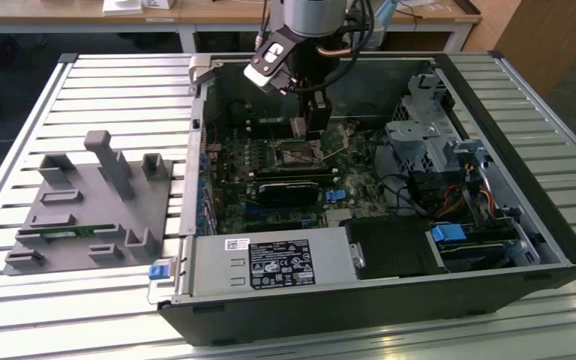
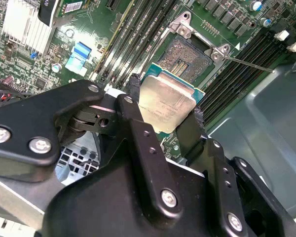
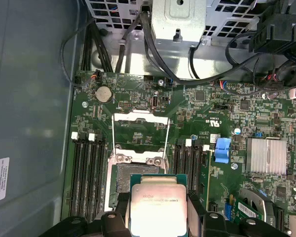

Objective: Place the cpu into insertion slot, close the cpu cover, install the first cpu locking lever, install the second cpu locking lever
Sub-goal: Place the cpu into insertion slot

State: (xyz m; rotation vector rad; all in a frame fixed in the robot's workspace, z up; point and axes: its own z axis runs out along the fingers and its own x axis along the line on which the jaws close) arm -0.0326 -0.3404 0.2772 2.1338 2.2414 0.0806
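The pincer [image 2: 166, 104] is clamped on two opposite edges of the cpu [image 3: 158, 207], a light, stiff, likely fragile chip hanging over the open insertion slot [image 2: 186, 53], sensibly held by its rim.

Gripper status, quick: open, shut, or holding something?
Gripper: shut on the cpu, held near the insertion slot, not yet seated.

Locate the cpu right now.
In the second wrist view the cpu is gripped in the claw, held over the motherboard right beside the uncovered insertion slot, not yet seated in it.
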